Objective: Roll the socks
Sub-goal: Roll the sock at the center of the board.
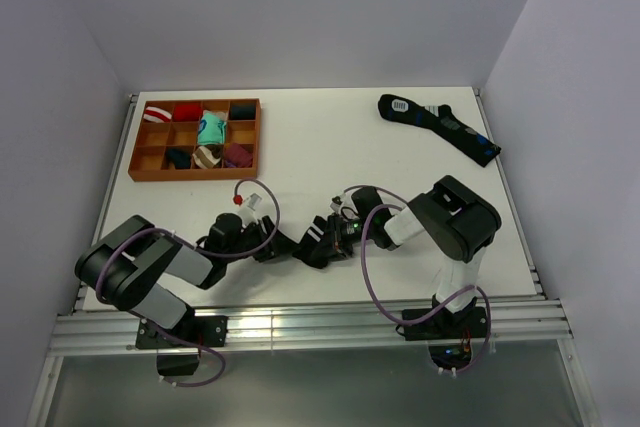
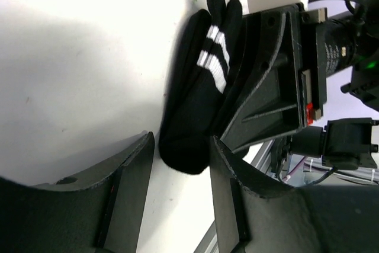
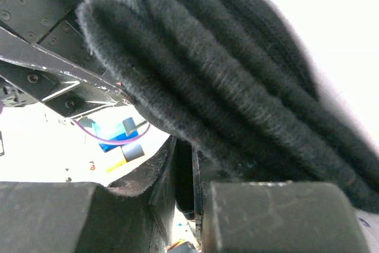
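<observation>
A black sock with white stripes point(image 1: 318, 236) lies bunched at the near middle of the table, between my two grippers. In the left wrist view the sock point(image 2: 198, 102) reaches down between the open fingers of my left gripper point(image 2: 182, 146); its rounded end sits in the gap without being squeezed. My right gripper point(image 1: 337, 236) presses on the sock from the other side. In the right wrist view its jaws point(image 3: 184, 158) are almost together under thick folds of the sock point(image 3: 237, 69), holding it. A dark patterned sock pair point(image 1: 440, 126) lies flat at the back right.
An orange compartment tray point(image 1: 190, 176) with several rolled socks stands at the back left. The table's near edge and metal rail point(image 1: 300, 322) run just in front of the grippers. Purple cables point(image 1: 258, 209) loop over both wrists.
</observation>
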You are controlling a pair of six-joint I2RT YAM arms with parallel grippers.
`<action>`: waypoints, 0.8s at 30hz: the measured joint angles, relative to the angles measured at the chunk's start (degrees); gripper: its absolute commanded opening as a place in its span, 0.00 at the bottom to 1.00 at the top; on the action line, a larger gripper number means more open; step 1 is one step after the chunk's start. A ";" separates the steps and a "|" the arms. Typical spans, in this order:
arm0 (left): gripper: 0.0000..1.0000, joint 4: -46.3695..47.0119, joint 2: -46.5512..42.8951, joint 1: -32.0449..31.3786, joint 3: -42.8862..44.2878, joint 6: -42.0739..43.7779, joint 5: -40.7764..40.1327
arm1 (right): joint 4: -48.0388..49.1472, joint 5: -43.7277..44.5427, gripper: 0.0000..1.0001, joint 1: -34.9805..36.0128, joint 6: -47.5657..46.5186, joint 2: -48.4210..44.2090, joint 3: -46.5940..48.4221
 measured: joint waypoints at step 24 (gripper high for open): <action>0.49 -2.54 -4.33 0.22 -2.27 3.15 2.38 | 3.67 -1.97 0.15 -0.94 0.44 1.55 -0.74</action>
